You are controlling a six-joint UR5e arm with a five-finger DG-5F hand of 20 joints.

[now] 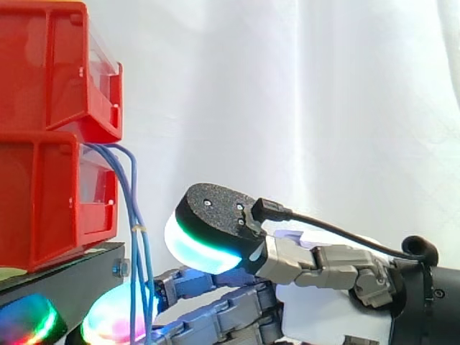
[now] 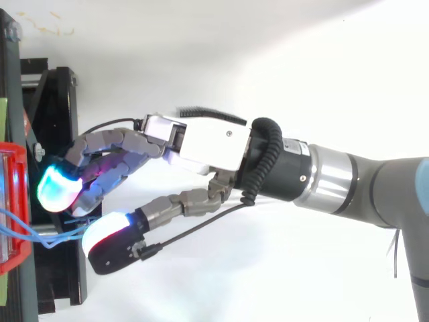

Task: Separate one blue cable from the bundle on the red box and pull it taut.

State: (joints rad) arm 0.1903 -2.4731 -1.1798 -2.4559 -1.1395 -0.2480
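**Item count.** Two red bins are stacked, the upper bin on the lower bin. Both rest on one black stand before a white curtain. One bundle of blue cables is present, and at least three strands can be told apart. One small pale tie sits on the bundle. One robot hand enters from the right.

**Cable position.** The bundle leaves the front of the lower bin, arcs outward and hangs straight down past the edge of the stand. No strand is separated from the others, and none is taut.

**Hand state.** The hand is open. Its fingers reach loosely toward the stand, and the thumb pad is spread well above them. Nothing is pinched. The strands pass just beside the lower fingers.

**Side view.** This view shows the bin stacking, the vertical drop of the cables, and the height gap between the thumb and the lower fingertips.

**Top view.** Here the hand lies across the white surface. The cables run out from a red bin edge toward the narrow gap between a cyan fingertip and the white thumb pad. Part of the stand is also visible.
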